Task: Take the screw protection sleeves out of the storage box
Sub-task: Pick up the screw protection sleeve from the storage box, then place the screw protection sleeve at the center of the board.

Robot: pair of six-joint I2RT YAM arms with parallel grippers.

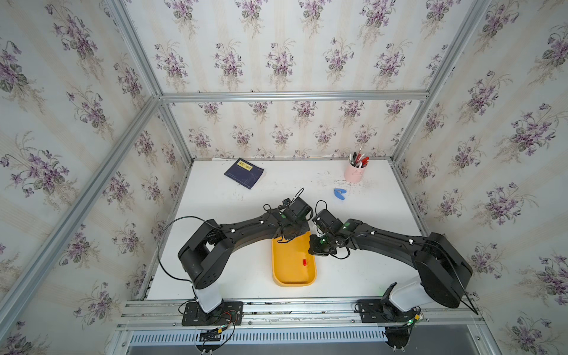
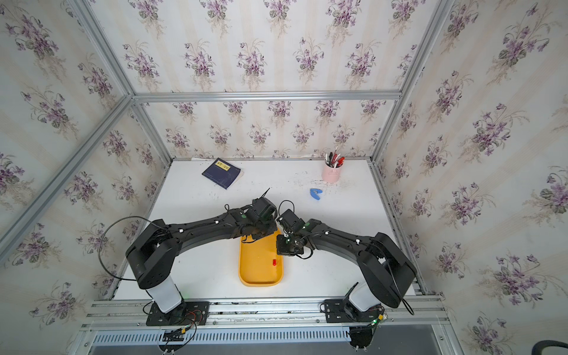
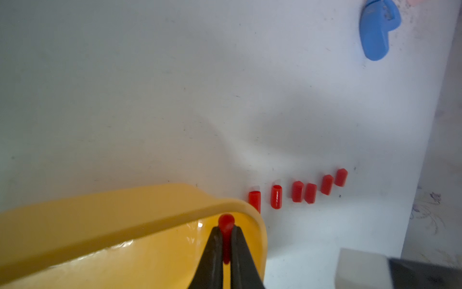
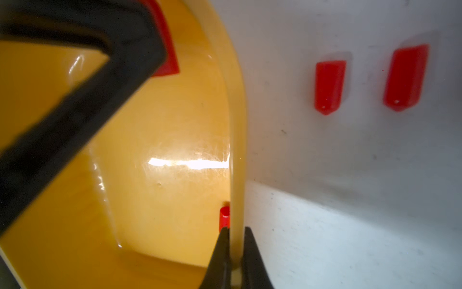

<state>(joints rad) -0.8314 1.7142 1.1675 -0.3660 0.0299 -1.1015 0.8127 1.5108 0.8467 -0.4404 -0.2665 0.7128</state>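
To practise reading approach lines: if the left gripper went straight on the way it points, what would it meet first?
Probably the end wall of the storage box, directly ahead of the sleeve pinched in the left gripper; whether it clears the rim is unclear.

The storage box [image 4: 160, 120] is hard yellow-orange plastic. It is glossy enough to carry a bright streak of reflected light at the centre of the right wrist view, with fine swirl scratches around the streak. The screw protection sleeves [image 3: 276, 197] look like smooth red plastic with a slight sheen. The worktop [image 3: 150, 100] is white and matt, flecked with dark scuffs. The left claw [image 3: 226, 231] and right claw [image 4: 236, 230] have matt black fingers, seemingly plastic. At the upper right of the left wrist view lies a smooth blue plastic piece [image 3: 375, 32]. In a top view, the frame bars [image 1: 292, 96] are dull silver metal and the floral wallpaper [image 1: 276, 46] is matt.
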